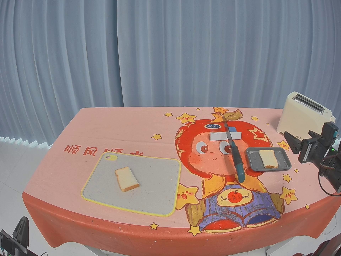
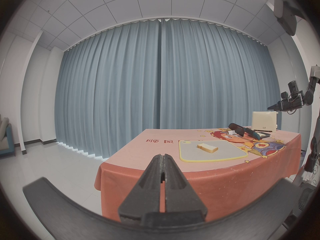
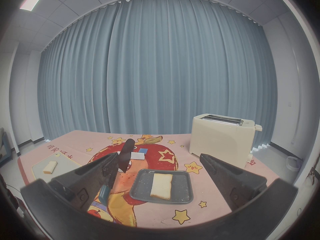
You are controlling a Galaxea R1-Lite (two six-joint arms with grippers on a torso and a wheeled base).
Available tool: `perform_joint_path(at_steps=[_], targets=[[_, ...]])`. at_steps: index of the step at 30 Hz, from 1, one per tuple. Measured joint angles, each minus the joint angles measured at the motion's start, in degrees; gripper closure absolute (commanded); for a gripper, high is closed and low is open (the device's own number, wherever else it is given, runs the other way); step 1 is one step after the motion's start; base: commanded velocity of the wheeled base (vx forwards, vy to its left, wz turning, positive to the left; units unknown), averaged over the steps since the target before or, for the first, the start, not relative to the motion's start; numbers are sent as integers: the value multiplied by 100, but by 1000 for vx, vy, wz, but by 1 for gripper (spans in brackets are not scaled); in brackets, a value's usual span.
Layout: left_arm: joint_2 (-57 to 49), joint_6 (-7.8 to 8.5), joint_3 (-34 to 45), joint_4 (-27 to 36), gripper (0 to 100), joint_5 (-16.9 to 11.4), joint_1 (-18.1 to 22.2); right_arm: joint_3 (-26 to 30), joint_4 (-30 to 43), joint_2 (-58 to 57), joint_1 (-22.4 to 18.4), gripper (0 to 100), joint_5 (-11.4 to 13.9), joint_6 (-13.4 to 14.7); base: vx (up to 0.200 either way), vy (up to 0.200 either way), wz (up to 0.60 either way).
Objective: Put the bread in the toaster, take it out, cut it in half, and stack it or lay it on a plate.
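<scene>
One piece of bread (image 1: 126, 179) lies on the grey cutting board (image 1: 156, 189) at the table's front left. A second piece of bread (image 1: 268, 158) lies on the small grey plate (image 1: 284, 164) at the right, also seen as bread (image 3: 161, 185) on the plate (image 3: 140, 190). The cream toaster (image 1: 303, 114) stands at the back right with its slots empty. A teal-handled knife (image 1: 234, 153) rests on a small block between board and plate. My right gripper (image 1: 289, 141) hovers open beside the plate, near the toaster (image 3: 221, 139). My left gripper (image 2: 163, 157) is shut, low off the table's front left corner.
The table carries a pink cartoon cloth, with blue curtains behind it. The left gripper (image 1: 22, 227) sits below the table's front edge. Bare cloth lies behind the board and in front of the plate.
</scene>
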Motion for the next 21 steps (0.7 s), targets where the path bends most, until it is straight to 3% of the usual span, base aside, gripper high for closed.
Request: perform_joint_path(at_steps=[9, 15, 21], targets=[[0, 0, 0, -2, 100, -2, 2, 44, -2, -208, -411, 0, 104, -63, 0, 0, 0], [0, 0, 0, 0, 100, 0, 0, 184, 0, -369, -424, 0, 323, -137, 0, 0, 0], [0, 0, 0, 0, 100, 0, 2, 411, 0, -556, -430, 0, 367, -257, 0, 0, 0]])
